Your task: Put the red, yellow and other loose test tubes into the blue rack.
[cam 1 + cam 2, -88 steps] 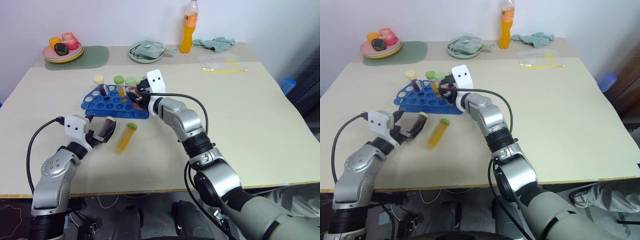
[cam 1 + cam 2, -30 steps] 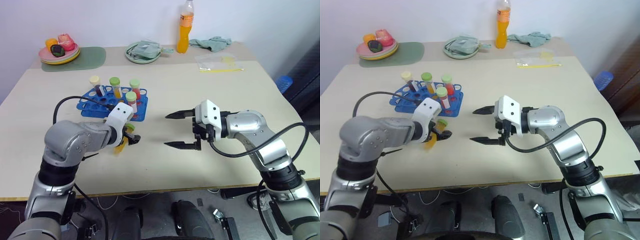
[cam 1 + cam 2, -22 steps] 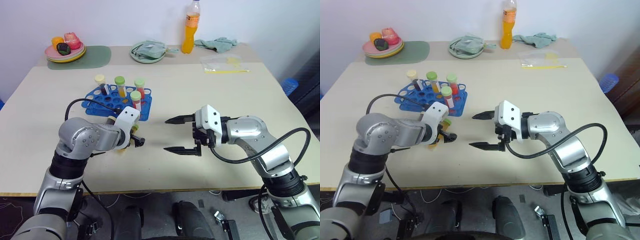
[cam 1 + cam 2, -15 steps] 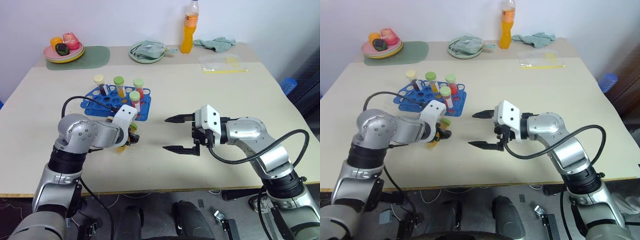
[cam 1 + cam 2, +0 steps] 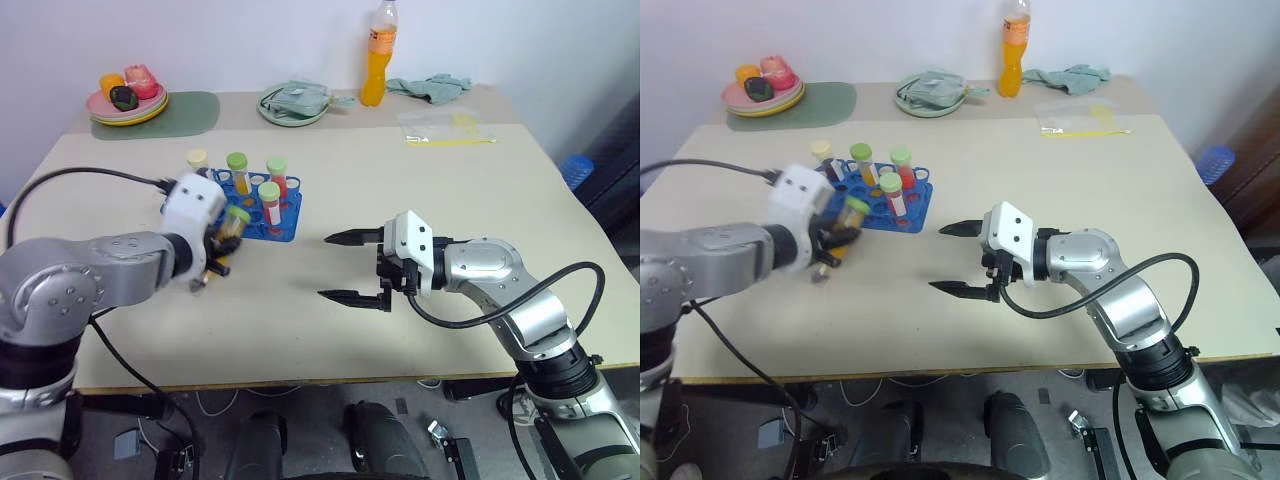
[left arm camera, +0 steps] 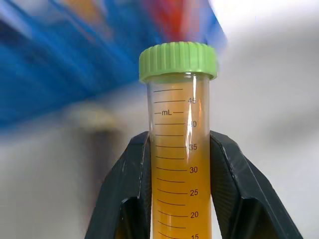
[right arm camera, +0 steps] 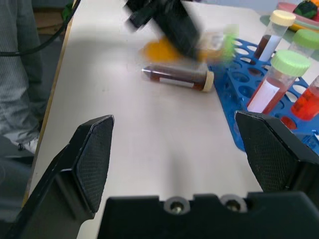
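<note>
A: Left wrist view: the left gripper [image 6: 182, 164] has its jaws clenched on the yellow tube [image 6: 180, 149], green cap pointing out past the fingertips, long axis running along the fingers.

B: And the blue rack [image 5: 282, 225]?

A: Just beyond the cap, with free holes near that arm, so the tube likely needs tipping upright first.

B: The other arm?

A: The right gripper [image 5: 352, 266] hangs with jaws spread, empty. The maroon tube [image 7: 177, 78] lies flat on the table [image 5: 400, 180] beside the rack, nearer the left arm
</note>
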Controlling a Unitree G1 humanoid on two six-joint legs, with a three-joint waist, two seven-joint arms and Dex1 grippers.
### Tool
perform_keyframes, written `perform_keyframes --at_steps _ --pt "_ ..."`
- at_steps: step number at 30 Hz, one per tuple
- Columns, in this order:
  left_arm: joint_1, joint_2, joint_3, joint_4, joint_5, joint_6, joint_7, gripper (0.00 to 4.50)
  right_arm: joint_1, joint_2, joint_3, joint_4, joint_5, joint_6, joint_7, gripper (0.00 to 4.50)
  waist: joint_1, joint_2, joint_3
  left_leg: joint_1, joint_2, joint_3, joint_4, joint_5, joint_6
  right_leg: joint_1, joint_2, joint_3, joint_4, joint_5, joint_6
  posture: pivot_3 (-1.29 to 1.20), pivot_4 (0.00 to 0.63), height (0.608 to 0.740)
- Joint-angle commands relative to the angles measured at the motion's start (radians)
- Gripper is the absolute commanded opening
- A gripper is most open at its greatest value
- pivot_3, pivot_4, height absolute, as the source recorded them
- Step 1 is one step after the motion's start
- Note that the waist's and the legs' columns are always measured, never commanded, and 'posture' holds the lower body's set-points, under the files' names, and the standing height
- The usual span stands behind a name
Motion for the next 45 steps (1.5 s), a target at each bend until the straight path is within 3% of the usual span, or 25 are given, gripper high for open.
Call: perform_keyframes --at_steps 1,5,8,14,21,38,45 --pt "0.018 -0.104 0.009 0.026 0.236 -0.326 -0.065 1.29 -0.025 0.048 -0.001 0.016 0.002 -0.011 -0.038 4.32 0.014 0.0 0.0 0.0 0.0 0.0 0.001 0.0 0.0 0.0 0.0 0.0 -0.001 0.0 0.0 0.0 0.15 0.74" --pt "0.014 -0.279 -0.1 0.208 0.546 -0.723 -0.102 1.29 -0.031 0.097 0.004 0.066 -0.025 -0.032 -0.076 4.32 0.028 -0.001 -0.001 -0.002 -0.001 0.0 0.002 0.0 0.0 0.002 0.0 0.0 -0.005 0.0 0.0 0.0 0.15 0.74" --pt "-0.011 -0.421 -0.144 0.414 0.698 -1.001 -0.125 1.29 -0.031 0.118 0.008 0.081 -0.035 -0.038 -0.097 4.32 0.028 -0.001 -0.001 -0.003 -0.001 0.0 0.002 0.0 0.0 0.002 -0.001 0.0 -0.007 0.002 0.003 0.0 0.15 0.74" --pt "-0.096 -0.573 -0.134 0.743 0.796 -1.311 -0.22 1.29 -0.025 0.129 -0.005 0.068 -0.033 -0.026 -0.131 4.32 0.023 -0.001 -0.001 -0.004 -0.001 0.0 0.002 0.0 0.001 0.001 0.0 -0.001 -0.007 0.003 0.005 0.0 0.15 0.74" --pt "-0.131 -0.607 -0.109 0.92 0.848 -1.434 -0.275 1.29 -0.01 0.113 -0.029 0.04 -0.024 -0.008 -0.165 4.32 0.022 -0.001 -0.001 -0.004 -0.001 0.0 0.002 0.0 0.001 0.001 0.0 -0.001 -0.006 0.004 0.006 0.0 0.15 0.74" --pt "-0.206 -0.663 -0.06 1.162 0.893 -1.541 -0.304 1.29 -0.019 0.103 -0.034 0.054 -0.029 -0.015 -0.171 4.32 0.022 -0.001 -0.001 -0.003 -0.001 0.0 0.002 0.0 0.002 0.001 0.0 -0.001 -0.004 0.004 0.006 0.0 0.15 0.74" --pt "-0.171 -0.66 -0.049 1.132 0.896 -1.561 -0.305 1.29 -0.008 0.097 -0.038 0.041 -0.031 -0.009 -0.179 4.32 0.021 -0.001 -0.001 -0.002 -0.001 0.0 0.002 0.0 0.002 0.001 0.0 -0.001 -0.001 0.004 0.006 0.0 0.15 0.74"
